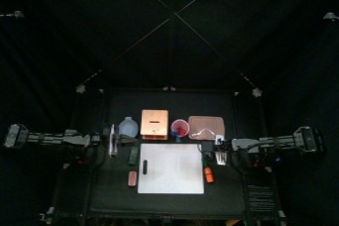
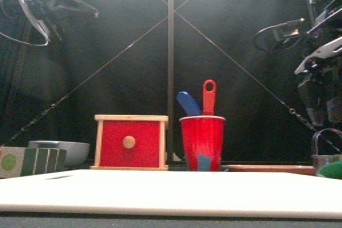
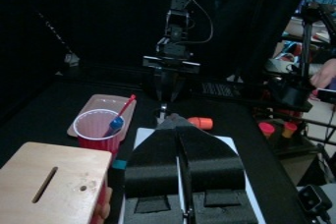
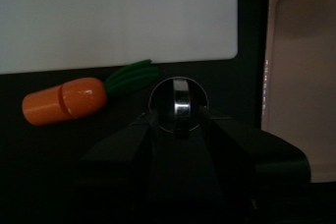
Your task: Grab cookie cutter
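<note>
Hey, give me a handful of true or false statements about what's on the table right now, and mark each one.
1. A red cup holds a red and a blue utensil. True.
2. The toy carrot sits inside the pink tray. False: it lies on the black table beside the white board.
3. The wooden box has a red front with a round knob. True.
4. The right gripper is holding the carrot. False: it hangs next to the carrot, holding nothing.
5. The left gripper is wide open. False: its jaws are together.
</note>
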`<state>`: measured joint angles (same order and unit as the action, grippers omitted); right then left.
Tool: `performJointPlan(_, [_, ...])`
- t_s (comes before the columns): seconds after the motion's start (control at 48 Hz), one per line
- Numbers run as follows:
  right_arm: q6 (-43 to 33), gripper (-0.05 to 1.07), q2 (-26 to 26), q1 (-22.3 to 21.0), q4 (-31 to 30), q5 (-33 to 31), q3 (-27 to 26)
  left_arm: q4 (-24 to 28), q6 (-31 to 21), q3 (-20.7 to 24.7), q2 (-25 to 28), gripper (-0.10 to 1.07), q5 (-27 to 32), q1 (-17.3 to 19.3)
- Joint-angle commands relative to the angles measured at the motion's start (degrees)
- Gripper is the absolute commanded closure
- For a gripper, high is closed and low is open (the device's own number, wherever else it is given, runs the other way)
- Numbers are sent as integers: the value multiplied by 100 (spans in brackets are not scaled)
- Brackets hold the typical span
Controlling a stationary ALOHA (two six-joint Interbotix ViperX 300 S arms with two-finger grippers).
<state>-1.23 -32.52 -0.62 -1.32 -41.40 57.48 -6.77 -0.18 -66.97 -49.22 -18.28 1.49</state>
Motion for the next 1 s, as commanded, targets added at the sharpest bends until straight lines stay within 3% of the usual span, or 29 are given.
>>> performJointPlan(0.0, [18, 25, 44, 9, -18, 26, -62, -26, 9, 132, 18, 91, -53, 9])
performJointPlan(0.292, [9, 30, 431, -44, -387, 123, 9, -88, 9, 114, 18, 91, -62, 9])
performJointPlan(0.583, [35, 56, 475, 53, -378, 220, 0, -158, 9, 88, 18, 91, -53, 9])
performJointPlan(0.979, [-53, 56, 62, 105, -668, -387, -765, -158, 9, 79, 18, 91, -79, 18])
